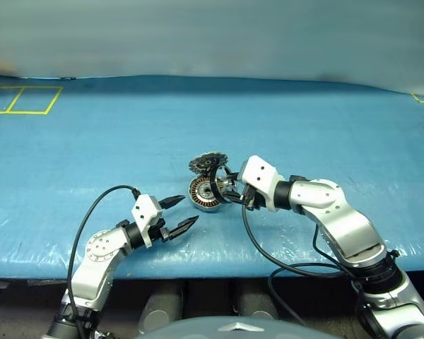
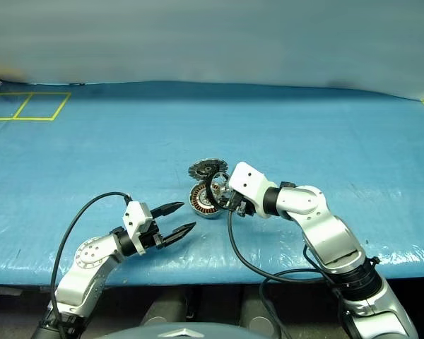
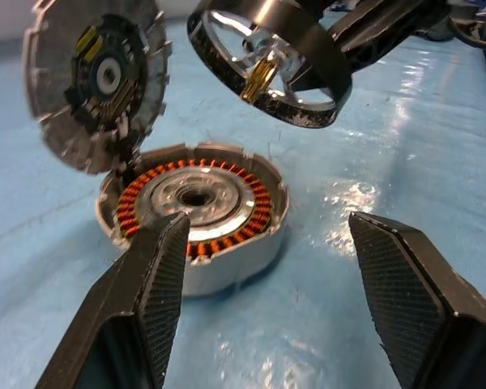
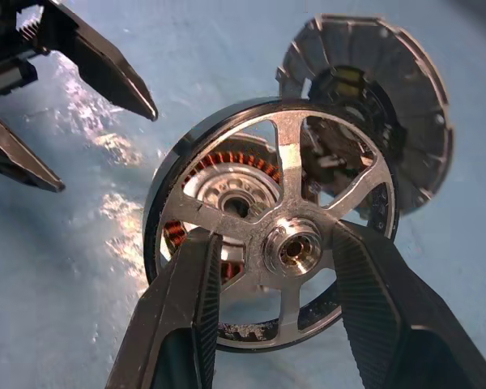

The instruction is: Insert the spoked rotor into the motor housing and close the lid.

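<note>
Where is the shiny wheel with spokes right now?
The spoked rotor is in the right gripper, held in the air just above the open motor housing, beside its raised lid.

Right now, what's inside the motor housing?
The motor housing holds a ring of copper windings around a silver hub. The spoked rotor, held above in the right pincer, isn't in yet.

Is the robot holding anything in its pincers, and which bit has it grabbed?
Yes. The right pincer holds the spoked rotor by its spokes, one finger each side of the hub. The left pincer is open and holds nothing.
</note>
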Controlling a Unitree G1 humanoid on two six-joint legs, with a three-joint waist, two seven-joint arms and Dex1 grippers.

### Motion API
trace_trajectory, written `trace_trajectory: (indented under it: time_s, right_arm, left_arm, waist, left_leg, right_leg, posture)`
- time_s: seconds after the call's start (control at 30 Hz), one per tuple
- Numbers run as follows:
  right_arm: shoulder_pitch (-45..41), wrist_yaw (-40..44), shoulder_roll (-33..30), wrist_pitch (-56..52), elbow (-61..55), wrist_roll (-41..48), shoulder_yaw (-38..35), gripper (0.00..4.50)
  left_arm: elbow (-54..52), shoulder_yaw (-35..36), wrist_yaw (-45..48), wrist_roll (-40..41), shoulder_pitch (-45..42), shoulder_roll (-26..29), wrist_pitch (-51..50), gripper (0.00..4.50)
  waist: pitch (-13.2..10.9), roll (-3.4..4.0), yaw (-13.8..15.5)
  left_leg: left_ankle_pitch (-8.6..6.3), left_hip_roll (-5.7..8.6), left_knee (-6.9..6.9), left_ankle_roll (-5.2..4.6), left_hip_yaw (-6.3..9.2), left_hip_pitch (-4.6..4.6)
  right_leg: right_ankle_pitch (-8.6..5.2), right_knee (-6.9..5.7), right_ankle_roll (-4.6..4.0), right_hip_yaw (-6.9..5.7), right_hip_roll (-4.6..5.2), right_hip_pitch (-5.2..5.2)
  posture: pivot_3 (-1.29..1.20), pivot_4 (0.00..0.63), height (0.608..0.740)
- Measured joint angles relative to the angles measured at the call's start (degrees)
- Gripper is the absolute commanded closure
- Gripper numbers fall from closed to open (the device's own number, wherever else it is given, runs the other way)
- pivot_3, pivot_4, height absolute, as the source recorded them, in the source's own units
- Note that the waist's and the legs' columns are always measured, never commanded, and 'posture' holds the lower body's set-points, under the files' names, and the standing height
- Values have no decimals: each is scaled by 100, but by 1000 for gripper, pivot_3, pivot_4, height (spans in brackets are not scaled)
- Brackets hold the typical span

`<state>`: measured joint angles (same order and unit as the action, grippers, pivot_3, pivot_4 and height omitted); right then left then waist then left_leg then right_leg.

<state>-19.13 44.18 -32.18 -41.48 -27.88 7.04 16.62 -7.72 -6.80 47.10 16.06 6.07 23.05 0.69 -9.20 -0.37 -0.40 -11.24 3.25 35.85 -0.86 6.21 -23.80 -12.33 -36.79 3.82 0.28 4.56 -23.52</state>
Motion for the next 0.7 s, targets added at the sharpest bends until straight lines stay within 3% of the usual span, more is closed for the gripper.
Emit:
trace_trajectory:
  time_s: [0.27, 0.7]
  right_arm:
    - [-105, -193, 362, 295, 565, -127, 392, 2714]
    - [-180, -311, 454, 629, 969, -271, 392, 2714]
  left_arm:
    - [-65, 49, -476, -216, 531, -270, 337, 1164]
    - [-65, -55, -634, -368, 612, -374, 644, 1164]
  waist:
    - [0, 2, -11]
    - [0, 3, -20]
  left_leg:
    - [-1, 1, 2, 2, -3, 3]
    - [-1, 1, 1, 2, -4, 3]
  right_leg:
    - [0, -3, 0, 3, 2, -1]
    - [0, -3, 0, 2, 0, 0]
  posture:
    - [0, 150, 740]
    - [0, 150, 740]
